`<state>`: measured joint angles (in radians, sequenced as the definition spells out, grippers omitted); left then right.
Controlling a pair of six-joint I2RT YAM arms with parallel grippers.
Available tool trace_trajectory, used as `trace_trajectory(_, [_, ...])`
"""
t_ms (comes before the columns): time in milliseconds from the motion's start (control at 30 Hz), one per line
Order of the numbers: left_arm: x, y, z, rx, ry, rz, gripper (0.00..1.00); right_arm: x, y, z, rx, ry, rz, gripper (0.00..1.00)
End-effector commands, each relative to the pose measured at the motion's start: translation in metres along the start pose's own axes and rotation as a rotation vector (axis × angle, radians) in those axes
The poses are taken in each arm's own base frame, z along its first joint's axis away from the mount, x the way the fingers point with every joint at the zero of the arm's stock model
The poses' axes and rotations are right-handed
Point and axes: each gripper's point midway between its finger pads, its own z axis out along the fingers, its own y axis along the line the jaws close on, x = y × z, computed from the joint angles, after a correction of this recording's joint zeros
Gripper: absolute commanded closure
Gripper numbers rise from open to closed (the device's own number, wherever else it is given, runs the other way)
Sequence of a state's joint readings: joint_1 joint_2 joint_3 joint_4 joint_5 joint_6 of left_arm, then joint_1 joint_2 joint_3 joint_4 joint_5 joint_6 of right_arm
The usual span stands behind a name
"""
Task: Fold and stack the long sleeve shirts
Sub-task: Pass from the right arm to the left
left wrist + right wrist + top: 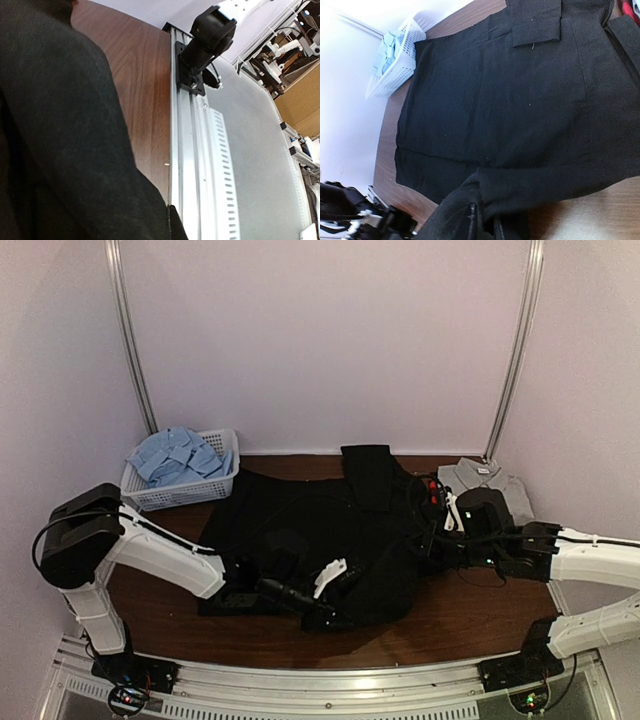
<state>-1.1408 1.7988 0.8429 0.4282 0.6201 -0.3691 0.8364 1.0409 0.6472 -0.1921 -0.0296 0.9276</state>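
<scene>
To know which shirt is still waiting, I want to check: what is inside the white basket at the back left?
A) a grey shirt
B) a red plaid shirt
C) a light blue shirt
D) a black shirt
C: the basket holds a crumpled light blue shirt, while the black shirt lies spread in the middle and the grey shirt sits at the far right.

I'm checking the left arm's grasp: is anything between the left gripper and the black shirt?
Nothing visible. The left gripper sits right on the near edge of the black shirt, and black cloth fills much of its wrist view.
</scene>
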Motion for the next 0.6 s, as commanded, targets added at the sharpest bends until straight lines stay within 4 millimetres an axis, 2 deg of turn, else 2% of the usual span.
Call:
trace_trajectory(0, [-0.06,-0.042,-0.02,0.082,-0.071,0.024,1.0,0.008,-0.015,0.001,0.049,0.04,-0.062,0.81])
trace_trajectory(133, [-0.097,-0.056,-0.029,0.104,-0.125,-0.004,1.0,0.013,-0.014,-0.001,0.045,0.081,-0.106,0.63])
trace_trajectory(267, [-0.127,-0.056,-0.04,0.147,-0.197,-0.095,1.0,0.013,-0.013,-0.008,0.042,0.095,-0.136,0.46])
trace_trajectory(467, [-0.16,-0.051,-0.06,0.177,-0.272,-0.162,1.0,0.002,-0.01,-0.026,0.045,0.06,-0.154,0.32])
trace_trajectory(567, [-0.168,-0.038,-0.066,0.162,-0.298,-0.21,1.0,-0.006,-0.009,-0.037,0.046,0.031,-0.161,0.28])
